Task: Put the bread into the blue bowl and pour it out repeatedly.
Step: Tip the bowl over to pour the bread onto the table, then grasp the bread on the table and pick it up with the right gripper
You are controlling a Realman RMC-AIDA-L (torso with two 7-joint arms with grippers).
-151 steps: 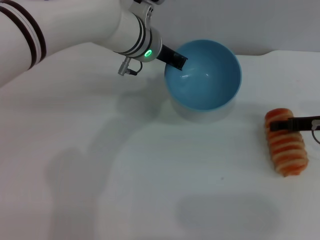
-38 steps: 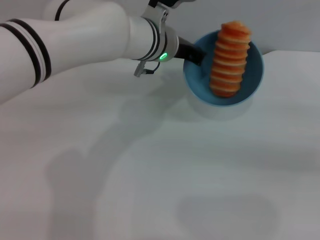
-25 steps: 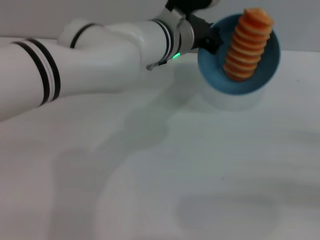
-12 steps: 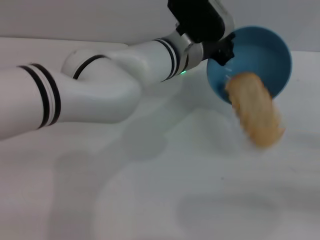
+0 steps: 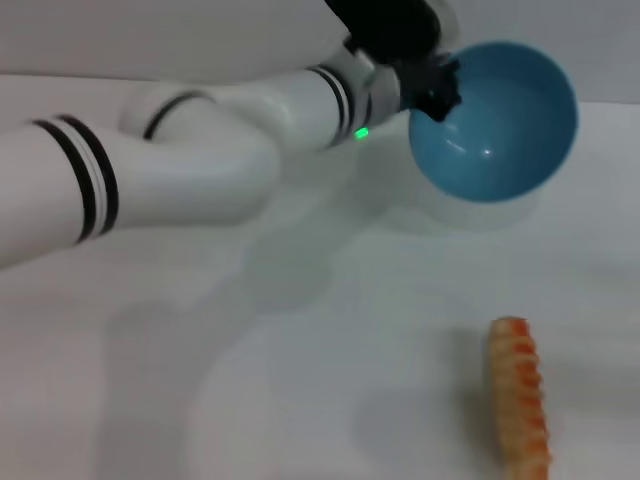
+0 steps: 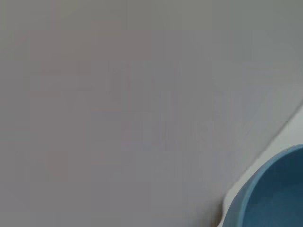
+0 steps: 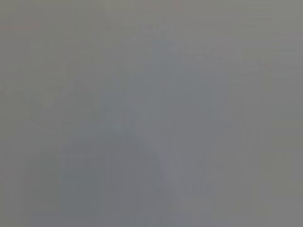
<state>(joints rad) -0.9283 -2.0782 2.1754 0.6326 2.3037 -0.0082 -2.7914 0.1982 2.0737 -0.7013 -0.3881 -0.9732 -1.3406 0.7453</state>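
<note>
My left gripper (image 5: 436,88) is shut on the near-left rim of the blue bowl (image 5: 497,125). It holds the bowl lifted above the table and tilted, with the opening facing me; the bowl is empty. Part of the bowl's rim shows in the left wrist view (image 6: 265,194). The bread (image 5: 520,408) is tumbling over the white table at the front right, ridged orange top partly up, lengthwise toward me, apart from the bowl. My right gripper is out of view; the right wrist view shows only plain grey.
The white table (image 5: 250,380) spreads around the bread. My left arm (image 5: 200,160) reaches across the back left toward the bowl. A grey wall runs behind the table.
The bread has fallen out of the tilted bowl and is still tumbling at the front right. The bowl is now empty, still held tilted by my left gripper.
</note>
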